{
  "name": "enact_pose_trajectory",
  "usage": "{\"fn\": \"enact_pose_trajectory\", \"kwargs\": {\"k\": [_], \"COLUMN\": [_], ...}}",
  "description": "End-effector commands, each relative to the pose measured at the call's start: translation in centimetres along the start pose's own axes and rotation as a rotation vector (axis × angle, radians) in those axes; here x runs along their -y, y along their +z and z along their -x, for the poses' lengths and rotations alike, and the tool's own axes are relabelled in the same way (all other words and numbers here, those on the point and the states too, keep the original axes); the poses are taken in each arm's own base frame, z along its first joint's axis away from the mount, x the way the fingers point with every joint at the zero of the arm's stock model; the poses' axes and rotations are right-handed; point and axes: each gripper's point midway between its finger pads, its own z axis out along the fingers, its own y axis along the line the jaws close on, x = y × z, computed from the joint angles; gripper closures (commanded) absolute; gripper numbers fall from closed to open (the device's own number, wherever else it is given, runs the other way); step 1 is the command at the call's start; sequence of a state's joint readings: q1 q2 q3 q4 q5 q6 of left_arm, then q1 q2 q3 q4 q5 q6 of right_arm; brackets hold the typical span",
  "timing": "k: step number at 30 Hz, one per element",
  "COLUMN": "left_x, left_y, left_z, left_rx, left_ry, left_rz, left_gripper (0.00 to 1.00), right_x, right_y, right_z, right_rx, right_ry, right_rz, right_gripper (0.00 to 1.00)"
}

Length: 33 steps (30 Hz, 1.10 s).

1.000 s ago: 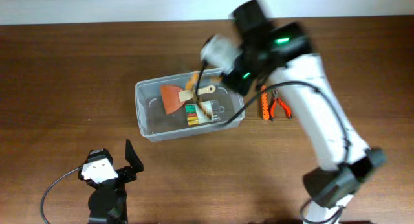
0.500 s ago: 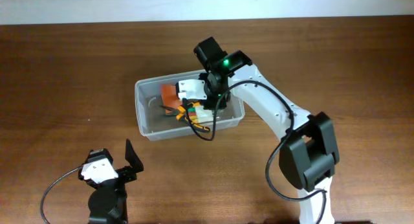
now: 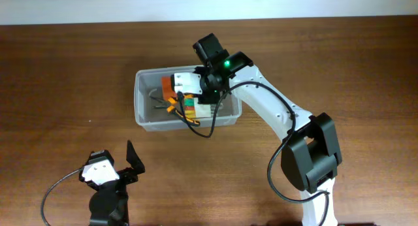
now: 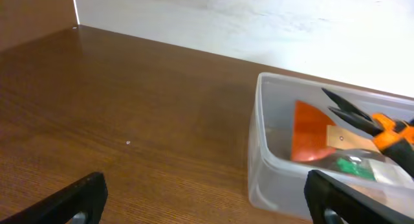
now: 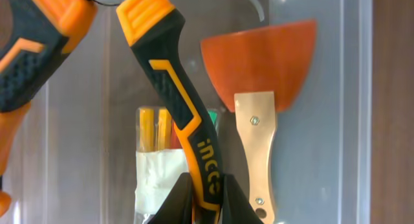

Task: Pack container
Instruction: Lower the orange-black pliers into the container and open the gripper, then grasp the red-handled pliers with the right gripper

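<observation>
Firmly, right gripper clamping pliers (orange-black handles), over container

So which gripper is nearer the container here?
Right. The right gripper is over the container, shut on the pliers. The left gripper sits open above the table, apart from the container, off its near left corner.

The right tool has carried the pliers into the container, seemingly nudging it leftward.
</observation>
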State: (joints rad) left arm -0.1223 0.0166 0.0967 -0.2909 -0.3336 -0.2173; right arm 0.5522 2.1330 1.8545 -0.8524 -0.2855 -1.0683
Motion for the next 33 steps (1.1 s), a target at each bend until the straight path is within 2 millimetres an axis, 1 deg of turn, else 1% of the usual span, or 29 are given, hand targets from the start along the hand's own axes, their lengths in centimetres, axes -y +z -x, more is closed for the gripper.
{"fn": "enact_pose_trajectory", "kwargs": {"k": [1,3,5,9,12,13,17,18,20,22,23,25,27,28,29,30,31,32,33], "left_x": [0.0,0.0,0.0,0.0,0.0,0.0,0.0,0.0,0.0,0.0,0.0,0.0,0.0,0.0,0.0,0.0,0.0,0.0,0.0], "left_y": [0.0,0.0,0.0,0.0,0.0,0.0,0.0,0.0,0.0,0.0,0.0,0.0,0.0,0.0,0.0,0.0,0.0,0.0,0.0], "left_z": [-0.1,-0.1,-0.1,-0.1,-0.1,-0.1,-0.1,-0.1,-0.1,-0.1,-0.1,-0.1,-0.1,-0.1,-0.1,-0.1,-0.1,-0.1,-0.1], "left_rx": [0.000,0.000,0.000,0.000,0.000,0.000,0.000,0.000,0.000,0.000,0.000,0.000,0.000,0.000,0.000,0.000,0.000,0.000,0.000], "left_ry": [0.010,0.010,0.010,0.010,0.010,0.010,0.010,0.010,0.010,0.010,0.010,0.010,0.010,0.010,0.010,0.010,0.010,0.010,0.010], "left_rz": [-0.001,-0.001,0.000,-0.001,0.000,0.000,0.000,-0.001,-0.001,0.000,-0.001,-0.001,0.000,0.000,0.000,0.000,0.000,0.000,0.000], "left_gripper": [0.01,0.01,0.01,0.01,0.01,0.01,0.01,0.01,0.01,0.01,0.01,0.01,0.01,0.01,0.01,0.01,0.01,0.01,0.01], "right_x": [1.2,1.8,1.6,1.5,2.8,3.3,4.8,5.2,5.6,5.4,5.3,5.4,6.3,6.8,7.1,7.3,7.4,7.3,7.1], "right_y": [0.0,-0.2,-0.7,-2.1,-3.9,-5.0,-8.0,-8.4,-8.5,-8.0,-7.6,-7.3,-7.9,-8.3,-8.7,-9.2,-9.6,-10.1,-10.6], "right_z": [-0.3,-0.1,0.7,1.9,2.7,3.4,4.9,4.9,4.5,3.3,2.3,-0.7,-4.5,-6.0,-7.4,-8.8,-10.3,-11.7,-13.1], "right_rx": [0.036,0.083,0.168,0.297,0.329,0.344,0.368,0.360,0.330,0.273,0.219,0.076,-0.057,-0.087,-0.098,-0.105,-0.112,-0.115,-0.119], "right_ry": [0.098,0.173,0.222,0.251,0.311,0.315,0.277,0.273,0.277,0.299,0.318,0.401,0.578,0.664,0.752,0.839,0.936,1.041,1.146], "right_rz": [-0.022,-0.022,0.025,0.087,0.064,0.045,-0.028,-0.052,-0.079,-0.082,-0.088,-0.132,-0.217,-0.247,-0.264,-0.272,-0.279,-0.279,-0.273], "right_gripper": [0.96,0.96,0.96,0.96,0.96,0.96,0.96,0.96,0.96,0.96,0.96,0.96,0.96,0.95,0.92,0.85,0.76,0.69,0.65]}}
